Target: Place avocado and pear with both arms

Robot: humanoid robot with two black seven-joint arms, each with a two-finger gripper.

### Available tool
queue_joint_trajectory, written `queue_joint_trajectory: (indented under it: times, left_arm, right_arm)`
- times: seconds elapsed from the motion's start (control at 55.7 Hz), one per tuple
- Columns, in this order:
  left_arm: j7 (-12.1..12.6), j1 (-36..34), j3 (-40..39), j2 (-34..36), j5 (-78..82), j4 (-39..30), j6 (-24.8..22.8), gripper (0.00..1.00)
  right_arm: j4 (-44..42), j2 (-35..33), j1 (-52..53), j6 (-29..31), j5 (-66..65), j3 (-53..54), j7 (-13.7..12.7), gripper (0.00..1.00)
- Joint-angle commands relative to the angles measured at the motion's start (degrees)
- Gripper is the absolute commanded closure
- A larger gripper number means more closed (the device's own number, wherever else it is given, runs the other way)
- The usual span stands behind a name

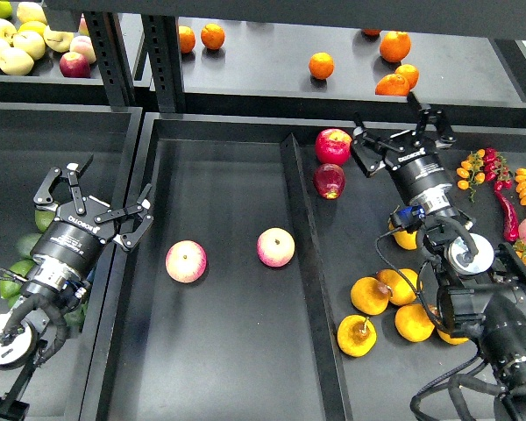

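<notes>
My left gripper (96, 199) is open and empty over the left bin's right wall. Several green avocados lie under that arm, mostly hidden. One dark one (41, 219) shows beside the wrist. I cannot tell which one is the task's avocado. My right gripper (400, 133) is open and empty, raised near the back of the right bin, next to a red apple (333, 146). A golden pear (405, 239) lies below it, partly hidden by my right arm. Several more pears lie nearer, one of them (370, 295) at the left of the group.
Two pink-yellow apples (185, 261) (275, 246) lie in the middle bin. A dark red apple (328, 181) lies in the right bin. A divider wall (302, 263) splits the two bins. Oranges (321, 65) sit on the back shelf. Small tomatoes and peppers (478, 167) are at the far right.
</notes>
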Motion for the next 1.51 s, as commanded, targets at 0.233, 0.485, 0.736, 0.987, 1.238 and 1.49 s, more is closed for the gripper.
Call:
queue_joint_trajectory:
  times: [0.233, 0.485, 0.736, 0.987, 1.238, 1.49]
  left_arm:
    - [0.0, 0.1, 0.0, 0.0, 0.0, 0.0, 0.0, 0.0]
    - [0.1, 1.6, 0.7, 0.0, -0.1, 0.0, -6.1, 0.0]
    - [0.3, 5.5, 0.6, 0.0, -0.1, 0.0, -9.1, 0.0]
    - [0.4, 5.5, 0.4, 0.0, -0.1, 0.0, -4.4, 0.0]
    - [0.4, 5.6, 0.3, 0.0, -0.1, 0.0, -2.5, 0.0]
    - [0.4, 5.5, 0.0, 0.0, -0.1, 0.0, -1.5, 0.0]
  right_arm:
    - [10.5, 0.0, -8.4, 0.0, -10.0, -0.4, 3.7, 0.0]
    - [18.5, 0.0, -19.7, 0.0, -12.8, -0.9, 3.6, 0.0]
    - [21.4, 0.0, -24.5, 0.0, -12.8, -0.5, 3.7, 0.0]
    - [22.7, 0.0, -26.7, 0.0, -12.8, -0.2, 3.6, 0.0]
    - [22.8, 0.0, -26.8, 0.0, -12.8, -0.1, 3.6, 0.0]
    - [22.7, 0.0, -26.8, 0.0, -12.8, -0.1, 3.6, 0.0]
